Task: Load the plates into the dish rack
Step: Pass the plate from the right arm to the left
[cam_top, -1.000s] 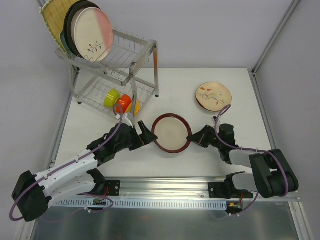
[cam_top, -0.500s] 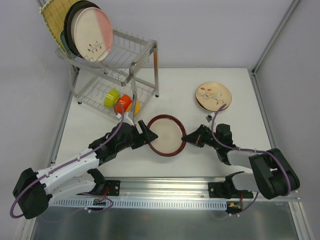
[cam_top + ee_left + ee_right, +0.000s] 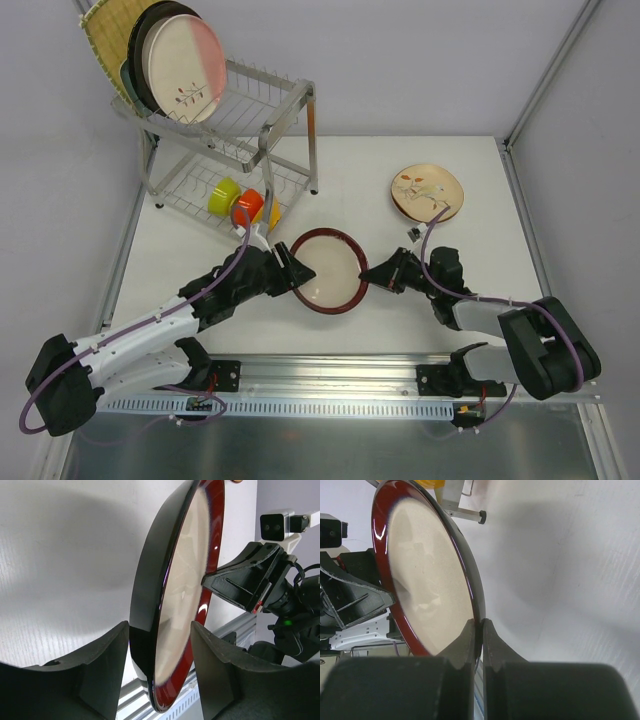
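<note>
- A two-tier silver wire dish rack (image 3: 312, 140) stands at the back left of the white desk (image 3: 480, 250).
- Four plates stand on edge, packed together, at the left end of the rack's top tier.
  - Outermost is a square yellow woven-look plate (image 3: 100, 35).
  - Next comes a sliver of a pale teal plate (image 3: 125, 82).
  - After that is a round black-rimmed plate (image 3: 140, 45).
  - Innermost is a cream-and-pink plate with a sprig pattern (image 3: 183, 68).
- Three small bowls sit in a row in the rack's lower tier: a green bowl (image 3: 224, 194), an orange bowl (image 3: 247, 206) and a yellow bowl (image 3: 272, 214).
- A round cream plate with a glossy red rim and black underside (image 3: 328, 270) is just in front of the rack's right front leg, tilted steeply.
  - The right arm holds it and the left is closing on it, one on each side of it.
  - Whether its lower edge touches the desk cannot be told.
- The left jaws straddle that plate's rim on the side nearer the rack and are closing on it. One finger is on the side of the black underside and the other on the side of the cream face.
- The right jaws pinch the opposite rim, nearly closed, with only the thin edge between them.
- A cream floral plate with a brown rim (image 3: 427, 191) lies flat on the desk, well to the right of the rack.
</note>
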### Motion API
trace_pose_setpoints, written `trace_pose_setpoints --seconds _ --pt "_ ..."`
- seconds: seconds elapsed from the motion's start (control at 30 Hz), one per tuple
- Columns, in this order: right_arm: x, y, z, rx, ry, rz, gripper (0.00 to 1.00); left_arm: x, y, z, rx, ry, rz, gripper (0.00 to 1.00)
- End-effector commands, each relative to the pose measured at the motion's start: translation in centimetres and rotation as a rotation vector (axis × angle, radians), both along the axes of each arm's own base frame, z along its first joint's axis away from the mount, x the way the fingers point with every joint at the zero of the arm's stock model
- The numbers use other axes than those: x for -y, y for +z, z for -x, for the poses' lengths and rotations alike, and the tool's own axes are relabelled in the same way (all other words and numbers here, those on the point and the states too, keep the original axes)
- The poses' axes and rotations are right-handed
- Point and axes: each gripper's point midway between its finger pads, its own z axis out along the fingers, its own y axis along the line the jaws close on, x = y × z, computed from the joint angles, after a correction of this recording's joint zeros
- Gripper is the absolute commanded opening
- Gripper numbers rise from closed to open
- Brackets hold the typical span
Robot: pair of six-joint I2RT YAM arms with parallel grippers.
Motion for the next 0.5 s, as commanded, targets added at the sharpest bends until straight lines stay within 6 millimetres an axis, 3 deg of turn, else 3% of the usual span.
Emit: trace_pose_setpoints --seconds 0.0,0.27,0.47 --pt "-1.5 7.8 -0.9 0.244 0.062 -0.155 0.01 0.9 2.4 -0.7 0.066 -0.006 0.048 0.52" --pt "-1.6 7.3 -0.9 0.234 0.066 -0.151 0.01 1.0 3.2 -0.6 0.095 -0.018 0.071 0.36" --pt "-1.7 6.4 -1.1 0.204 0.063 -0.154 0.01 0.8 4.5 -0.6 0.153 -0.026 0.087 0.17"
